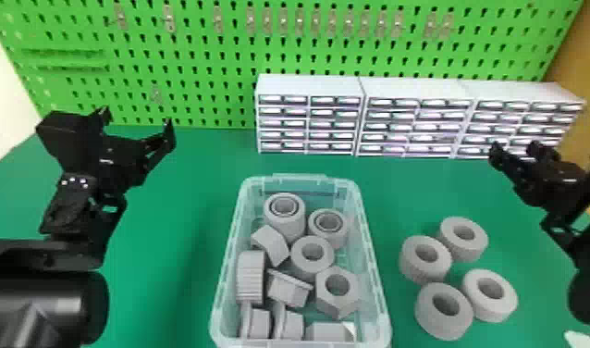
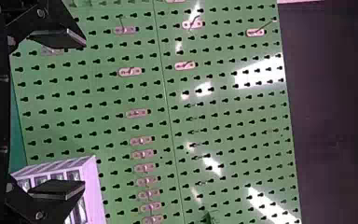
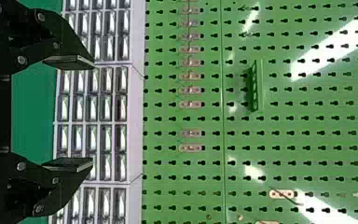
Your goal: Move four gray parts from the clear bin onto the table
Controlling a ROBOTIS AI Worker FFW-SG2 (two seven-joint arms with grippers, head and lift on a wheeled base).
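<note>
The clear bin [image 1: 231, 259] stands mid-table, holding several gray parts, among them a ring [image 1: 312, 253], a hexagonal nut [image 1: 338, 291] and a taller round part [image 1: 285, 222]. Right of the bin, four gray rings lie on the table [image 1: 178, 296] in a loose cluster, one of them [image 1: 464, 238] farthest back. My left gripper [image 1: 139, 121] is raised left of the bin, open and holding nothing; in its wrist view the left gripper [image 2: 70, 114] has its fingers wide apart. My right gripper [image 1: 515, 150] is up behind and right of the rings; the right gripper [image 3: 81, 114] is open with nothing between its fingers.
White drawer cabinets [image 1: 308, 85] line the back of the table, in front of a green pegboard [image 1: 206, 60] with small hooks. Some light-colored object [image 1: 578, 340] shows at the lower right corner. Bare green table lies between the left arm and the bin.
</note>
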